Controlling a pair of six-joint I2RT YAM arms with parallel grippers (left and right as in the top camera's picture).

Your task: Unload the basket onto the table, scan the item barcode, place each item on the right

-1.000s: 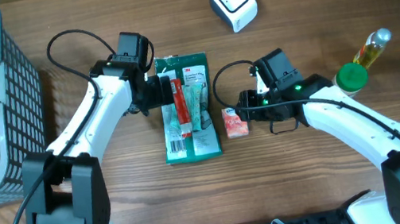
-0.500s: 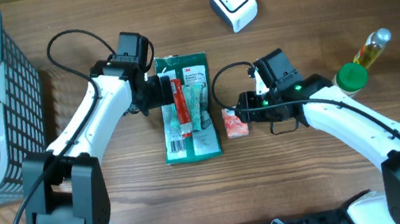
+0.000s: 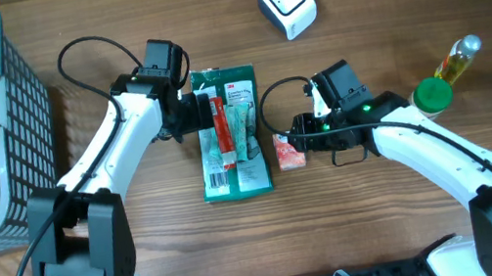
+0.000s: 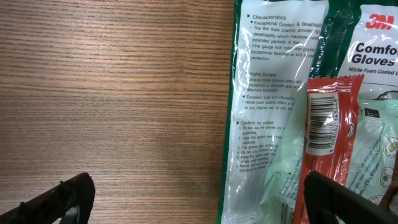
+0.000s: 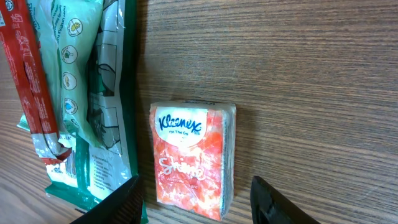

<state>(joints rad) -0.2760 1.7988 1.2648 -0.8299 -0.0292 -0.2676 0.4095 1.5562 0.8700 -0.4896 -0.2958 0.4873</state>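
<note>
Right hand [image 5: 196, 193] a shade narrower — half-open astride tissue pack [image 5: 193, 146], no grip

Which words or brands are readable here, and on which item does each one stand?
"3M": glove pack
"Comfo", cut off: glove pack
"Gloves": glove pack
"Characteristics": glove pack
"Highly Durable": glove pack
"Kleenex": tissue pack
"Shine": tissue pack
Red packet barcode digits: too small
</note>
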